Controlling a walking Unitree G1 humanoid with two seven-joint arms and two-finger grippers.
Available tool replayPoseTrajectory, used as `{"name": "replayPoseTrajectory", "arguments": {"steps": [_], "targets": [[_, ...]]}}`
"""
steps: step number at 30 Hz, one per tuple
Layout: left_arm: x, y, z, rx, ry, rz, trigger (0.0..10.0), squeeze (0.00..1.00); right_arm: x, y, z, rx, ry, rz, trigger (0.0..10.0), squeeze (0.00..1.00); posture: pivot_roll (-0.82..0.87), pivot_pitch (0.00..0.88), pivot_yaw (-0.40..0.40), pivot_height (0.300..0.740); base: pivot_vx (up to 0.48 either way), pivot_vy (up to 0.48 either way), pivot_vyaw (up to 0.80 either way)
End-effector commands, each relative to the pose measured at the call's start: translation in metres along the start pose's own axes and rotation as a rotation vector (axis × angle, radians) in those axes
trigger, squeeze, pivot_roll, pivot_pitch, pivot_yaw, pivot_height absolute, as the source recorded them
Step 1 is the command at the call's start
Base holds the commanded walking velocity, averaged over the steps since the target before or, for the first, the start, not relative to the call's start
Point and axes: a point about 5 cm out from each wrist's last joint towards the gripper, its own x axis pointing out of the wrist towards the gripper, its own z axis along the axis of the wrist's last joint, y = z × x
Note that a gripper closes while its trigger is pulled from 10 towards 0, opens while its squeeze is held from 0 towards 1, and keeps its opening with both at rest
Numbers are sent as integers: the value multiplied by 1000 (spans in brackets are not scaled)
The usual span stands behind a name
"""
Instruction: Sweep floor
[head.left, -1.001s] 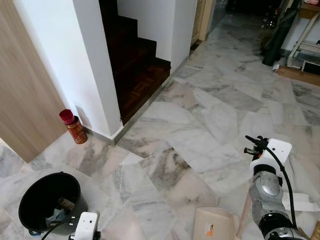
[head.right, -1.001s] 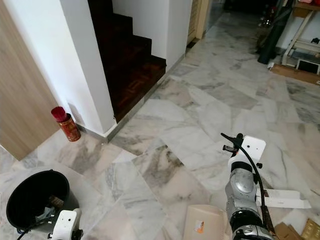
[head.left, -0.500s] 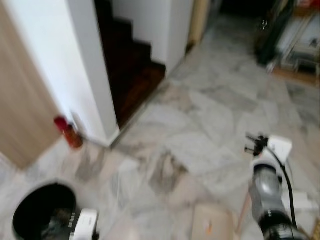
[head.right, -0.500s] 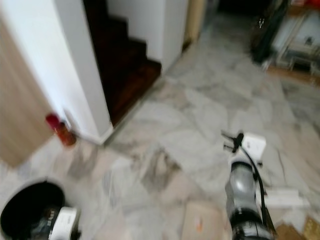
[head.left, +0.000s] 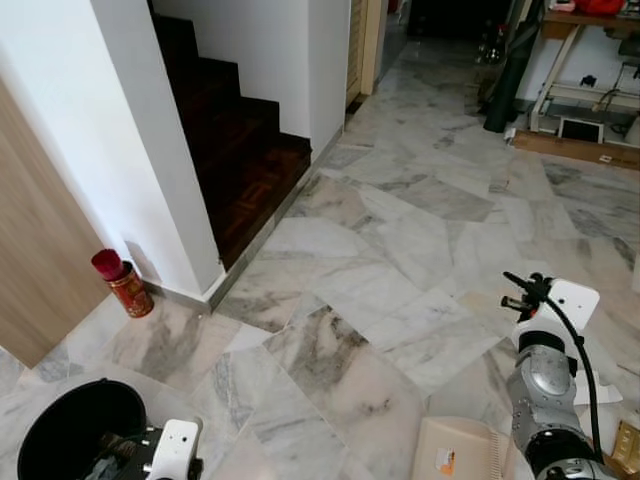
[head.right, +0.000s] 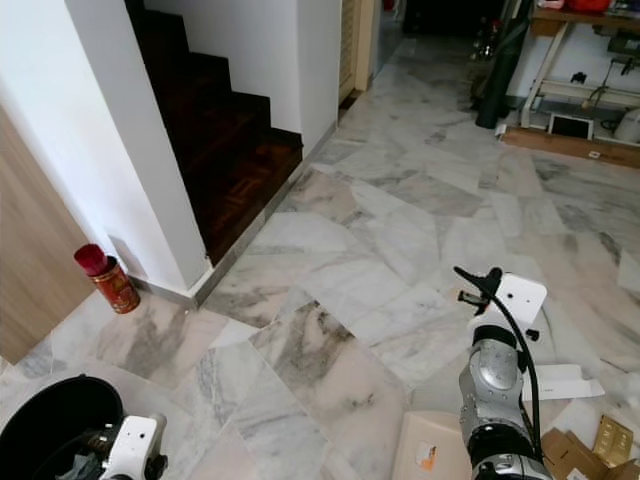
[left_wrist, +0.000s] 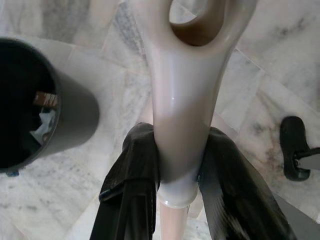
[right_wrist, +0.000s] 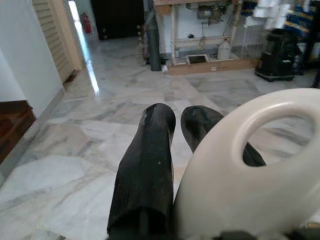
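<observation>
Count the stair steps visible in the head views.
4 dark wooden steps: the bottom step at floor level, three above it rising behind the white wall. Higher ones may be hidden.
</observation>
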Motion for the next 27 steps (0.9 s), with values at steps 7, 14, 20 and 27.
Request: {"name": "replayPoseTrajectory", "arguments": {"steps": [7, 14, 20, 27], "targets": [[1, -1, 4, 10, -8, 5, 10000, 0, 5, 1, 10, 10, -42, 4, 10000, 0, 22, 0, 6, 740, 0, -281, -729], [2, -5, 3, 1, -6, 1, 10000, 0, 3, 4, 8, 7, -39, 32, 10000, 0, 16, 0, 0, 740, 0, 0, -604], [2, -4, 5, 2, -9, 2, 10000, 0, 1, 10, 5, 7, -31, 69, 10000, 0, 13, 0, -2, 740, 0, 0, 0], [3, -2, 7, 9, -13, 4, 10000, 0, -1, 19, 5, 25, -35, 136, 10000, 0, 5, 0, 3, 740, 0, 0, 0]]}}
